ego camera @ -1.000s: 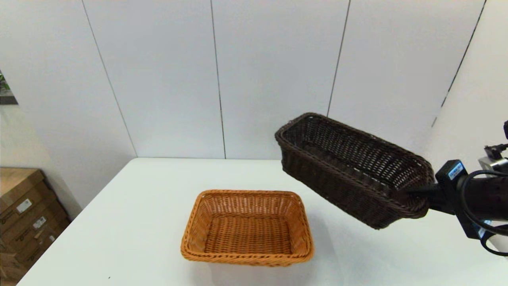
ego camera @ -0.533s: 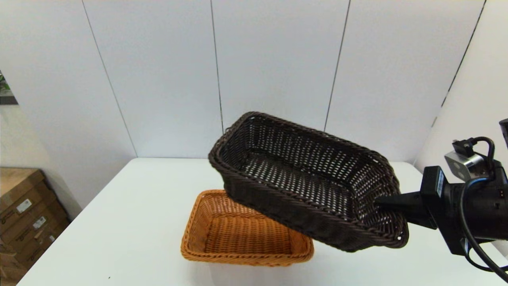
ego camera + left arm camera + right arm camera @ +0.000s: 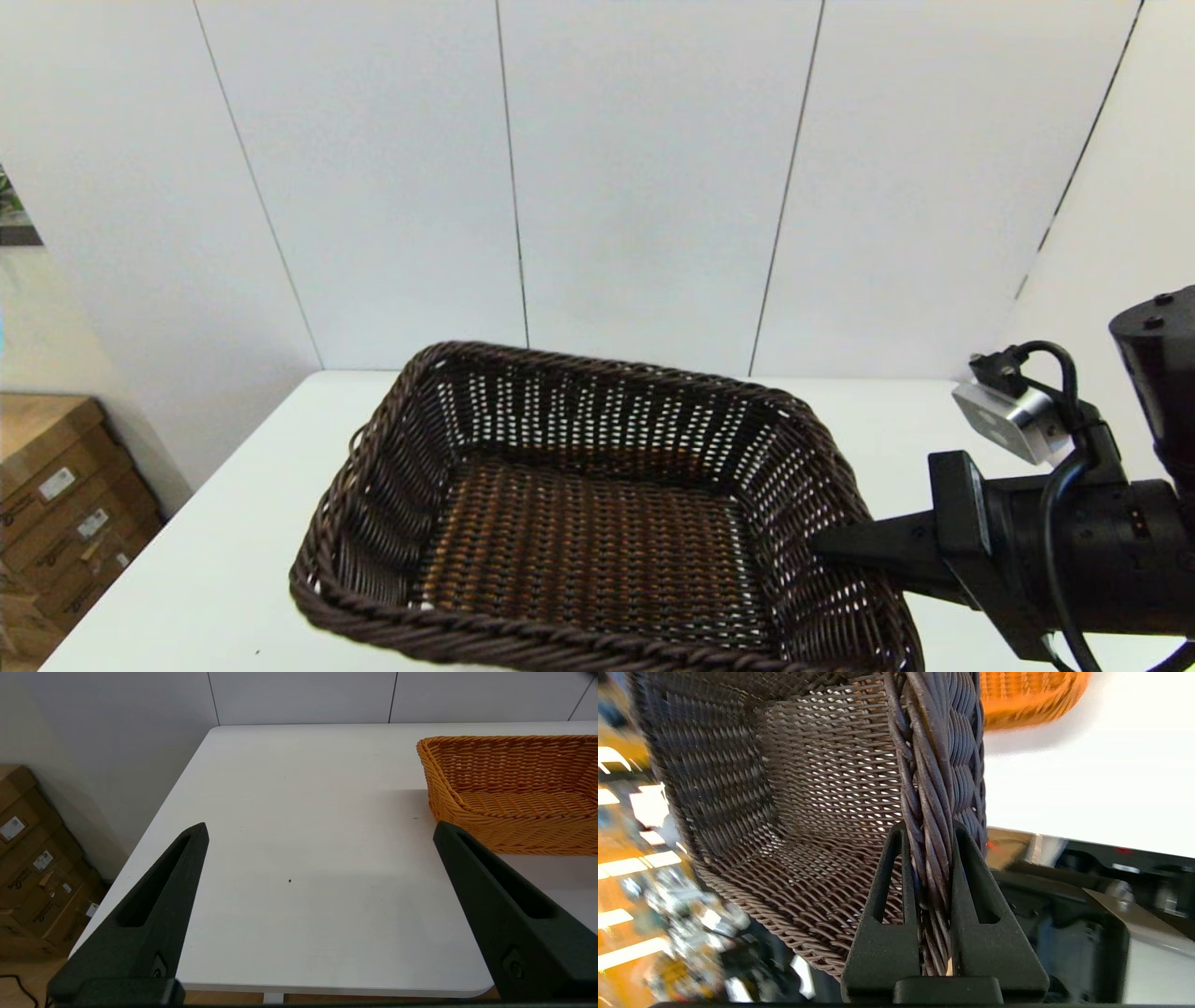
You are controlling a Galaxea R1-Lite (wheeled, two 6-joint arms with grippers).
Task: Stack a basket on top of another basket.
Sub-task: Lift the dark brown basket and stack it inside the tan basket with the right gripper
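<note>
1. White table (image 3: 233,523) under everything, plain and unmarked.
2. Dark brown wicker basket (image 3: 597,532) held in the air over the middle of the table, above the other basket. Likely light and fairly stiff, with open weave that lets light through. Probably apt to swing or tilt when held by one edge only. Braided rim judged the sound place to grip, thick and rough enough not to slip.
3. Orange-tan wicker basket (image 3: 509,788) resting on the table, almost wholly hidden in the head view, showing only as an orange glow through the dark weave. Sloped sides likely to let the dark one nest in easily.
4. Right gripper (image 3: 931,835) at the right end of the dark basket, clamped on the braided rim, one finger inside and one outside.
5. Left gripper (image 3: 322,830) parked low at the near left edge of the table, fingers wide apart, holding nothing.
6. Cardboard boxes (image 3: 56,504) on the floor at far left, with small labels too small to read. Some printed brand lettering also visible on the boxes.
</note>
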